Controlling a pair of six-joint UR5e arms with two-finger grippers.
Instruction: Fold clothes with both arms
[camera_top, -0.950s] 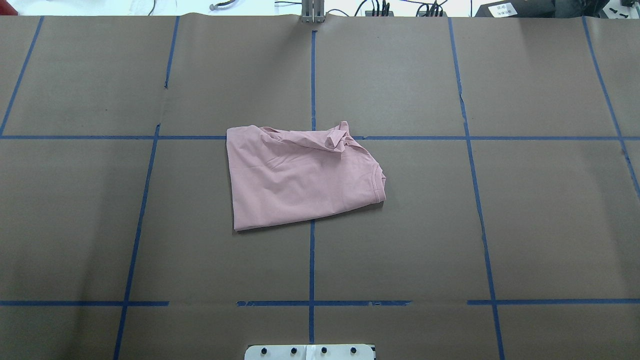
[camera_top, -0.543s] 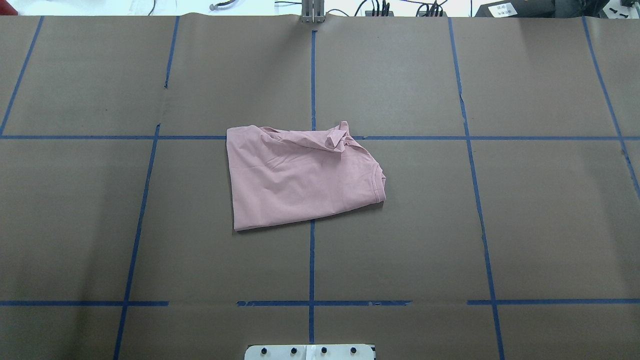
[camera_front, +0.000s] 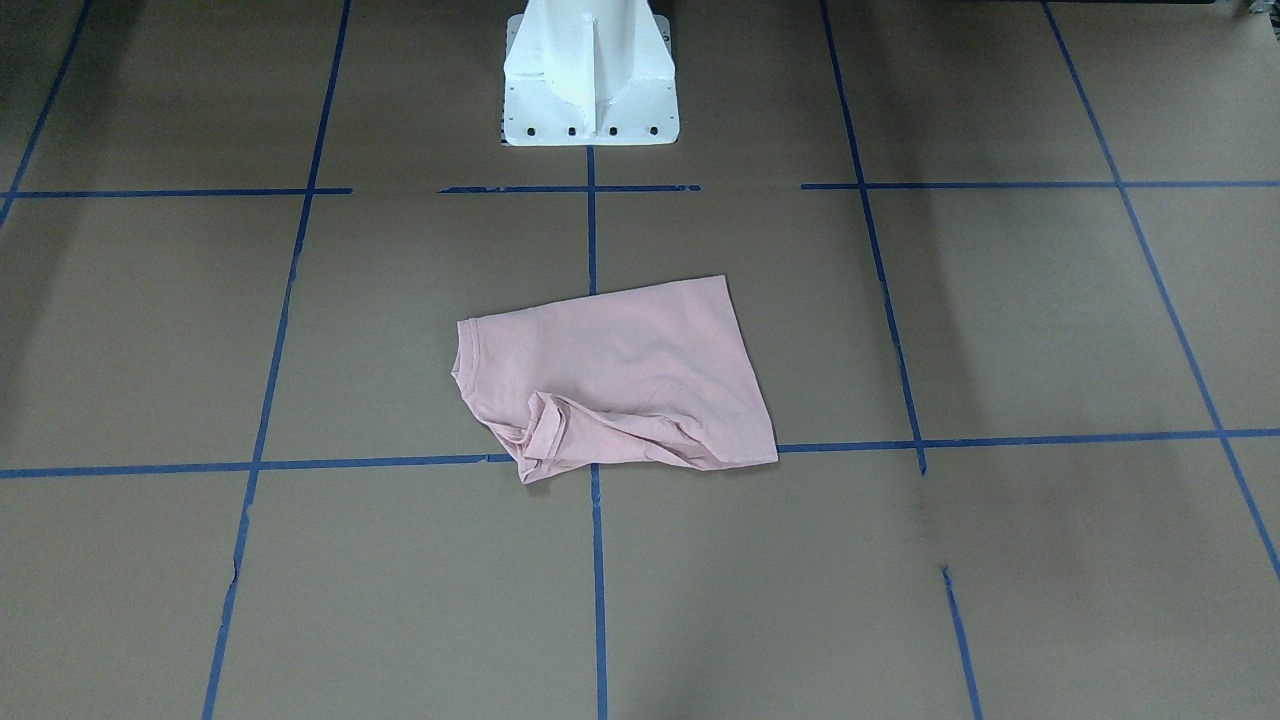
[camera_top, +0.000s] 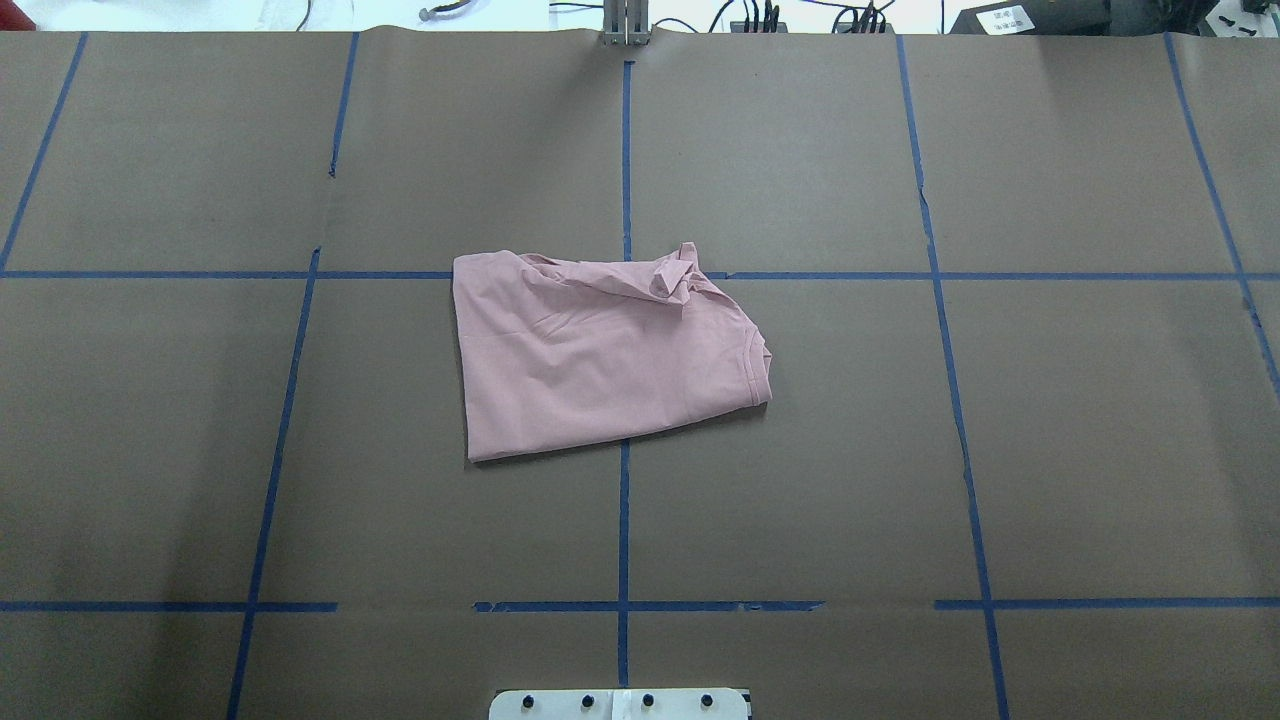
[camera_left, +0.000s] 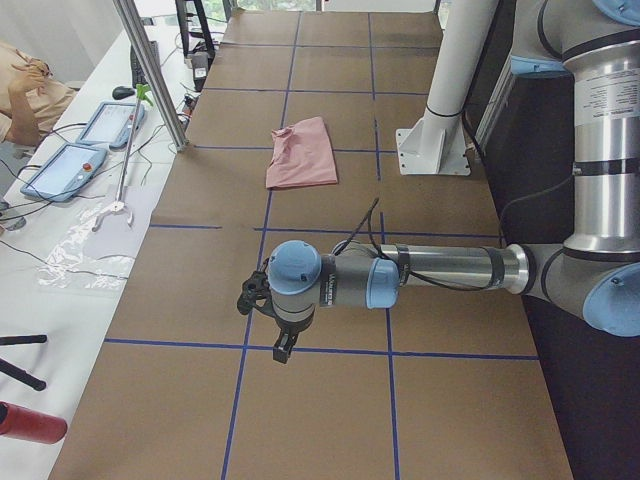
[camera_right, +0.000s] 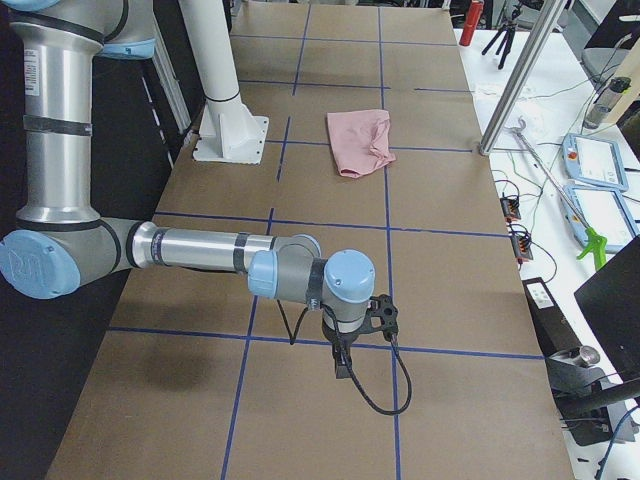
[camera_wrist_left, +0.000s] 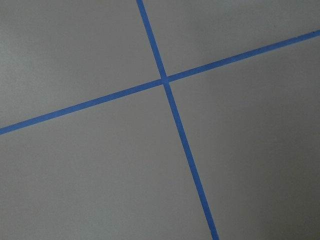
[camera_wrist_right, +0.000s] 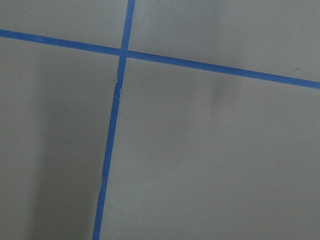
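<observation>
The pale pink T-shirt (camera_top: 600, 350) lies folded on the brown worktop (camera_top: 900, 450), plain side up, across the blue tape (camera_top: 624, 150) centre line, well apart from the white pedestal base (camera_front: 590, 80). Its ribbed collar (camera_top: 755, 370) points to the robot's right, and a bunched sleeve (camera_top: 675, 275) sits on its far edge. Both arms are well apart from the shirt, out toward the worktop's ends. The left arm (camera_left: 440, 270) reaches out level, and the left tool (camera_left: 283, 348) points down above a tape line. The right arm (camera_right: 200, 250) does likewise with the right tool (camera_right: 343, 365). I cannot tell whether either tool is released or clenched; neither touches the shirt.
</observation>
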